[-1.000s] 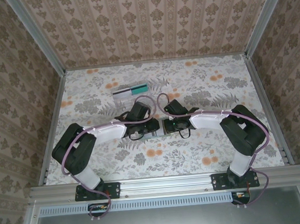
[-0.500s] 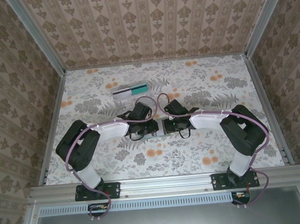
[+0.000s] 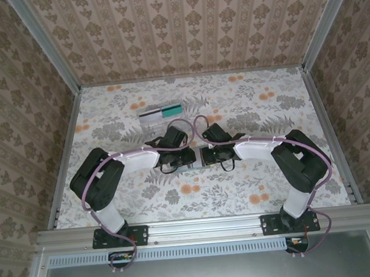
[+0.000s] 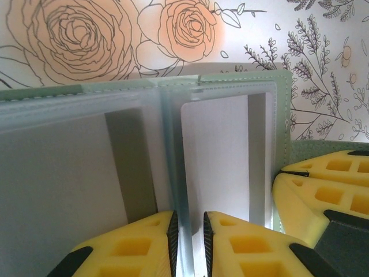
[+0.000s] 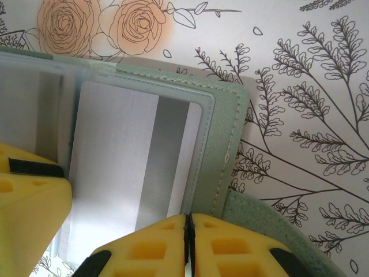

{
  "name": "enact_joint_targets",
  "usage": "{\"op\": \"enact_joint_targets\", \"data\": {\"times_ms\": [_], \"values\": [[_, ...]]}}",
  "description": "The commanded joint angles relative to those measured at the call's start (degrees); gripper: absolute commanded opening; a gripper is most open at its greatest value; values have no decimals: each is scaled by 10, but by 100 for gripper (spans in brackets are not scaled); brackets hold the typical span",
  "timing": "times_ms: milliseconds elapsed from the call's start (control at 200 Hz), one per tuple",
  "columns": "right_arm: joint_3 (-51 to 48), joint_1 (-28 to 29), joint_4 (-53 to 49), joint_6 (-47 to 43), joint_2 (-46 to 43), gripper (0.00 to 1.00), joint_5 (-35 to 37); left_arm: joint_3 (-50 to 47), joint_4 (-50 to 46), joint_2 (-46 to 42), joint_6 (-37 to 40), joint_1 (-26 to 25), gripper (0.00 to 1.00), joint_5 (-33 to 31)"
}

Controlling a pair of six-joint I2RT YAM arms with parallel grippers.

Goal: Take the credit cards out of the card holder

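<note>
— While the card holder [image 3: 202, 157] lies opened flat at about the middle of the tabletop [image 3: 266, 106], which arm is placed to draw a card?

— Both are at it. The left gripper [image 4: 189, 224] has its jaws nearly closed, closing around a clear pocket leaf [image 4: 170, 144] at the holder's centre fold. The holder's long axis runs left to right between the two arms. The white card [image 4: 213, 161] in the right-hand pocket lies just right of that leaf, with its long axis pointing away from the gripper.

— And the right gripper [image 5: 187, 224]?

— Its jaws are pressed together at the right-hand edge of that pocket, beside the green stitched border [image 5: 222, 150]. Whether a card edge is nipped between them cannot be determined. Judgement: the right arm is nearer that card, and the left serves to steady the holder.

— What is unclear?

— The fingers cut off the pocket's near end in both wrist views, so the pull direction is unconfirmed. From above, the arms cover most of the holder. The flat pale-and-teal item [image 3: 160, 113] toward the far left is too small to identify.
</note>
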Motion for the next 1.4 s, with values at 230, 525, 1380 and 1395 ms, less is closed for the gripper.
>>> {"op": "enact_joint_targets", "data": {"times_ms": [230, 525, 1380, 1395], "values": [[6, 15, 5, 9, 18, 14, -10, 6, -10, -1, 4, 1, 21, 5], [15, 21, 1, 9, 26, 14, -9, -2, -6, -17, 5, 5, 20, 6], [15, 20, -6, 12, 29, 14, 4, -35, 11, -40, -6, 24, 0, 20], [15, 20, -6, 12, 28, 14, 4, -36, 10, -40, -6, 26, 0, 19]]}}
